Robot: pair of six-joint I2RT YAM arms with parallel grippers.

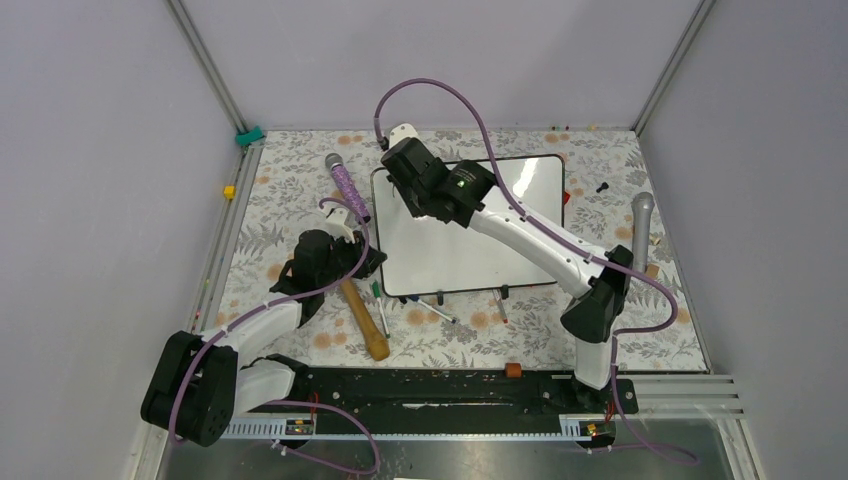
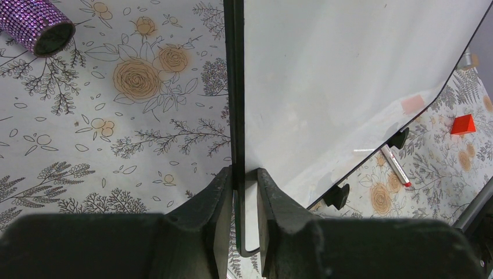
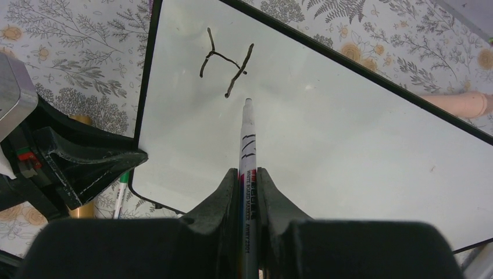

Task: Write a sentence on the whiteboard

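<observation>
The whiteboard (image 1: 450,260) lies mid-table, white with a thin black frame. My left gripper (image 1: 372,262) is shut on the frame of its left edge, close to the near corner; in the left wrist view the fingertips (image 2: 244,171) pinch that frame (image 2: 235,87). My right gripper (image 1: 418,195) hovers over the board's far-left part, shut on a white marker (image 3: 247,139). Of the sentence only a dark "H" (image 3: 227,61) shows. The marker tip sits just below it. From above, the right gripper hides the letter.
A purple glitter microphone (image 1: 345,185) lies left of the board and a golden-tan microphone (image 1: 365,320) at its near-left. Loose markers (image 1: 435,310) lie along the near edge, a silver microphone (image 1: 640,225) to the right, a small orange block (image 1: 513,369) near the arm bases.
</observation>
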